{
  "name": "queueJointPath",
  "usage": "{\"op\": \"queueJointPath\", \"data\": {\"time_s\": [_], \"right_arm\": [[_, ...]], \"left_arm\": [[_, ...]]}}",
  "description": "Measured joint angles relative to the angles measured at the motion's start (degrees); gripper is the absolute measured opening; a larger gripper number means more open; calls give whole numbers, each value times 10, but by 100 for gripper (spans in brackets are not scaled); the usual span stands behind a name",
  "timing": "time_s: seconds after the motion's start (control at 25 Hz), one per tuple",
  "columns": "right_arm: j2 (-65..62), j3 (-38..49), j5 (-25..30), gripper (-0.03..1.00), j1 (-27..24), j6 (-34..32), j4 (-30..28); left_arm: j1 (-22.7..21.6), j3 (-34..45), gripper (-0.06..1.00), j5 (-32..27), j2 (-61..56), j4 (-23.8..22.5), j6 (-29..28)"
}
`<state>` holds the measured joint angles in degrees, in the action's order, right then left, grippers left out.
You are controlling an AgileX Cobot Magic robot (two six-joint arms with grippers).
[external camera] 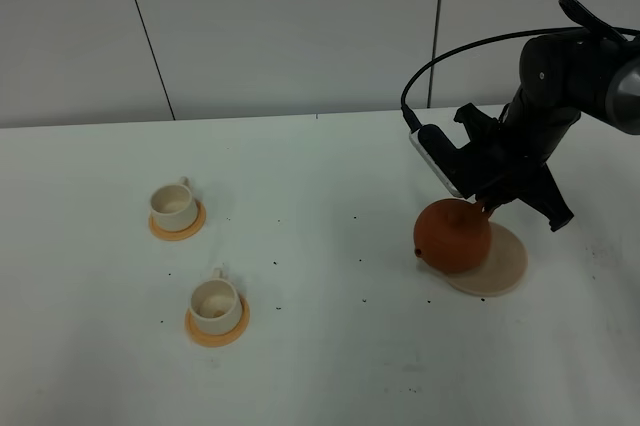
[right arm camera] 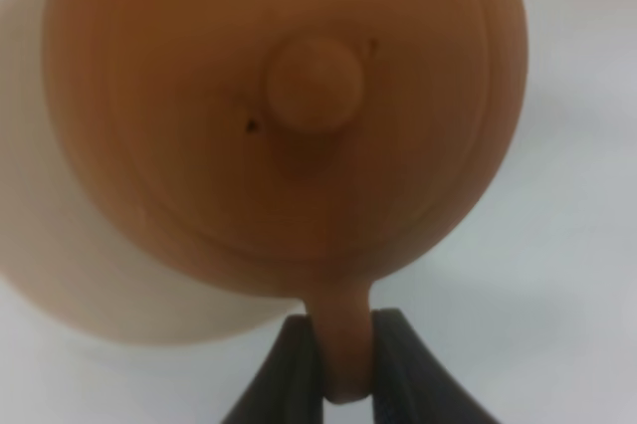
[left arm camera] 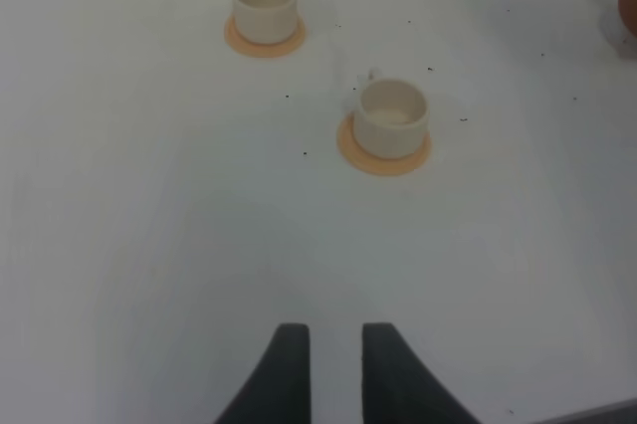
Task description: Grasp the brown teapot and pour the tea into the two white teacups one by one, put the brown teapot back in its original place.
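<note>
- Cream-white teacups [external camera: 176,204] on orange-tan saucers [external camera: 216,328] stand at the left.
- Only the left wrist view shows the left gripper [left arm camera: 335,369], its fingers slightly apart and empty.
- The high and right wrist views show the right gripper [right arm camera: 343,359] pinching the brown teapot [external camera: 452,236] by its loop handle [right arm camera: 340,329].
- The teapot is just left of that gripper, over the left edge of the beige coaster [external camera: 503,268].
- The white table [external camera: 340,356] is dark-speckled, with a pale panelled wall [external camera: 300,26] behind.
</note>
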<state>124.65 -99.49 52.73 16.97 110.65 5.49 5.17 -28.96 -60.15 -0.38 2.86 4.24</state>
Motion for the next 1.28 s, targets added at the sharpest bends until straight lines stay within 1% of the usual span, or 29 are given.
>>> {"op": "queueJointPath", "data": {"time_s": [0.24,0.52,0.84,1.0,1.28], "right_arm": [[0,0,5,10,0,-24,0],[0,-1,27,10,0,-78,2],[0,-1,33,10,0,-128,9],[0,-16,52,10,0,-164,12],[0,-44,103,10,0,-224,35]], "left_arm": [[0,0,20,0,0,0,0],[0,0,20,0,0,0,0],[0,0,20,0,0,0,0],[0,0,20,0,0,0,0],[0,0,20,0,0,0,0]]}}
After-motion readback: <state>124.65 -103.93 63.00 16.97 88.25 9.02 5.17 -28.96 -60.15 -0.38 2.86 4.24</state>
